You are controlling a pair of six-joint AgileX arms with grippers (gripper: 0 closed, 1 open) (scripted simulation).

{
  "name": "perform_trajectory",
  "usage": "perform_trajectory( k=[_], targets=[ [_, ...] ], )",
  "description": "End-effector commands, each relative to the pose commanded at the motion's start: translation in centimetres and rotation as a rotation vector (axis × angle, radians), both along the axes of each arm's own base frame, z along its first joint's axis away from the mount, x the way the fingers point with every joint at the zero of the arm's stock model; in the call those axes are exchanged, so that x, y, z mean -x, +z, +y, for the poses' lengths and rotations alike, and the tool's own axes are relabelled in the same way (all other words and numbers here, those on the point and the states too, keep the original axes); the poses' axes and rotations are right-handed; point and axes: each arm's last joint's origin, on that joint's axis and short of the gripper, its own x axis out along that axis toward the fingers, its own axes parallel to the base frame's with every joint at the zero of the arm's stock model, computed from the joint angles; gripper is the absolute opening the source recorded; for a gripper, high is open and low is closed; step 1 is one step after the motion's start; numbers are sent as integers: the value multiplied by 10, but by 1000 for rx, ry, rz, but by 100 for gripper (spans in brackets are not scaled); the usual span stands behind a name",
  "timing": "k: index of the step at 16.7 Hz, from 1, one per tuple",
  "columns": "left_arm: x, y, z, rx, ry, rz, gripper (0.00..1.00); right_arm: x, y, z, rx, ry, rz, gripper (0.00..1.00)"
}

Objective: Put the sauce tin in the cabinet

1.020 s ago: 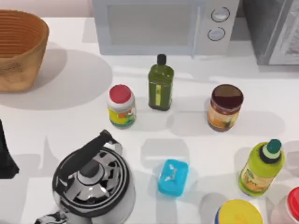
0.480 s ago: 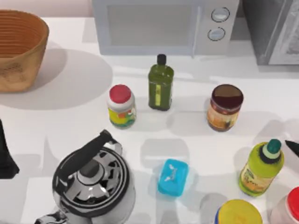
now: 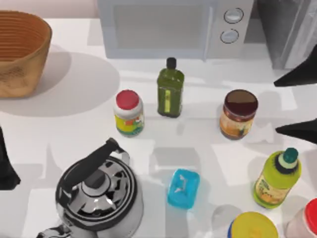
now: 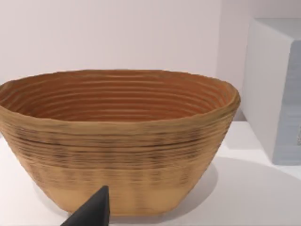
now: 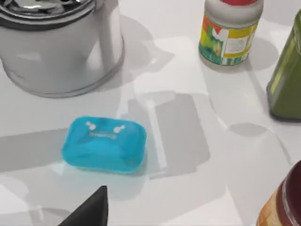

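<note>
While the right hand (image 3: 296,103) hovers open at the tabletop's (image 3: 64,129) right edge, its two dark fingers spread well apart, the tin (image 3: 238,114) stands upright just left of it, untouched. A lime bottle (image 3: 276,178) stands nearer than the hand. Beyond the hand sits the cabinet (image 3: 287,32), the microwave (image 3: 173,27) beside it. Far off, the left hand (image 3: 6,168) waits near the basket (image 4: 117,141); its state I cannot tell.
</note>
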Motion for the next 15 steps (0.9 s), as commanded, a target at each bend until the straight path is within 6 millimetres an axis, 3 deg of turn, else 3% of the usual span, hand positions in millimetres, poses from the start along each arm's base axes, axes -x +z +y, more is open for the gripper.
perform_trajectory(
  k=[4, 7, 12, 15],
  targets=[
    [0, 0, 0, 0, 0, 0, 100, -62, -49, -5, -171, 158, 0, 100],
    [0, 0, 0, 0, 0, 0, 100, -93, -99, -10, -291, 202, -17, 100],
    [0, 0, 0, 0, 0, 0, 100, -108, -177, -21, -415, 185, -44, 100],
    [0, 0, 0, 0, 0, 0, 100, -107, -199, -25, -441, 169, -50, 100]
  ],
)
